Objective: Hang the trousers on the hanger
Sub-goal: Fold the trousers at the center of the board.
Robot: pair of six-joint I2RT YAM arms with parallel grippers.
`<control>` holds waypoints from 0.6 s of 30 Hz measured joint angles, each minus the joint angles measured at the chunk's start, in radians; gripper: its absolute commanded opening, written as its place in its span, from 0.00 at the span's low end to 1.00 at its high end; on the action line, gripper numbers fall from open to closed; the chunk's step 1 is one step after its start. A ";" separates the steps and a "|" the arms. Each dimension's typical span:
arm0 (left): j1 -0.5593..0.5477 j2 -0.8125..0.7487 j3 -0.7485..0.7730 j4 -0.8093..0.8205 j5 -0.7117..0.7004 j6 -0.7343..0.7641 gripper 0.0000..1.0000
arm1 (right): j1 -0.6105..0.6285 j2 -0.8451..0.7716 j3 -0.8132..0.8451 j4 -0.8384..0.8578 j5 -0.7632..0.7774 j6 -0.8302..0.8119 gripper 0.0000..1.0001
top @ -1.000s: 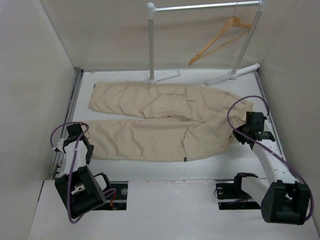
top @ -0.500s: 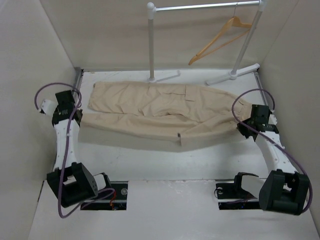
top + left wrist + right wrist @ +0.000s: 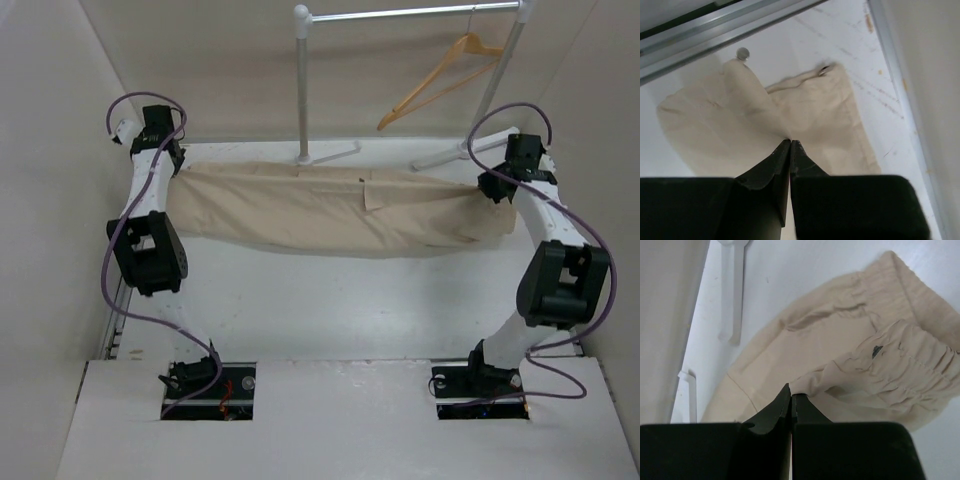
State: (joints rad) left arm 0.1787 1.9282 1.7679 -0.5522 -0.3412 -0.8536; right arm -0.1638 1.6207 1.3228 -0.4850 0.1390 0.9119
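From the top view, the trousers (image 3: 330, 215) hang as a long folded band across the upper middle of the frame, strung between the two arms. The left pincer (image 3: 170, 168) grips the leg end at upper left and the right pincer (image 3: 494, 188) grips the waist end at upper right. Holding both ends pulls the top edge fairly straight, which looks intended to make a tidy fold that could go over a bar. The lower part sags toward the desk (image 3: 330, 310); whether it touches there I cannot tell. The hanger (image 3: 440, 80) hangs tilted on the white rack (image 3: 302, 90) at upper right, behind the cloth and well apart from it, so nothing is on it yet.

From the left wrist view, the left pincer (image 3: 790, 141) has its jaws pressed together at lower centre with a pinch of the trousers (image 3: 725, 125) between the tips. The leg hems fan out from the pinch over the desk (image 3: 830, 40). A pinch near the edge leaves the rest of the cloth free to drape.

From the right wrist view, the right pincer (image 3: 791, 390) is likewise clamped on a ridge of the trousers (image 3: 840, 350). The gathered waistband (image 3: 920, 365) bunches at right, and a rack foot (image 3: 732, 290) lies at upper left, apart from the cloth.
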 measured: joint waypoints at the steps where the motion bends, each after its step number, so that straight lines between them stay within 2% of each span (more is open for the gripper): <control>1: -0.005 0.051 0.061 -0.003 0.002 0.000 0.02 | 0.000 0.045 0.042 -0.001 -0.004 -0.001 0.02; 7: -0.034 0.309 0.383 0.019 0.009 0.013 0.05 | -0.001 0.296 0.295 -0.025 -0.013 -0.005 0.03; 11: -0.042 0.404 0.445 0.109 0.002 0.027 0.09 | -0.011 0.408 0.406 -0.035 -0.015 -0.004 0.06; 13: -0.042 0.441 0.467 0.141 0.000 0.031 0.17 | -0.017 0.454 0.455 -0.046 -0.016 -0.003 0.17; 16: -0.042 0.480 0.496 0.198 0.013 0.037 0.35 | -0.019 0.481 0.483 -0.048 -0.011 0.002 0.50; 18: -0.042 0.481 0.495 0.219 0.031 0.041 0.44 | -0.020 0.478 0.483 -0.055 -0.008 -0.002 0.64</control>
State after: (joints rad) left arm 0.1368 2.4088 2.2631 -0.3336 -0.3103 -0.8124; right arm -0.1837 2.0983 1.8053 -0.5404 0.1314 0.9096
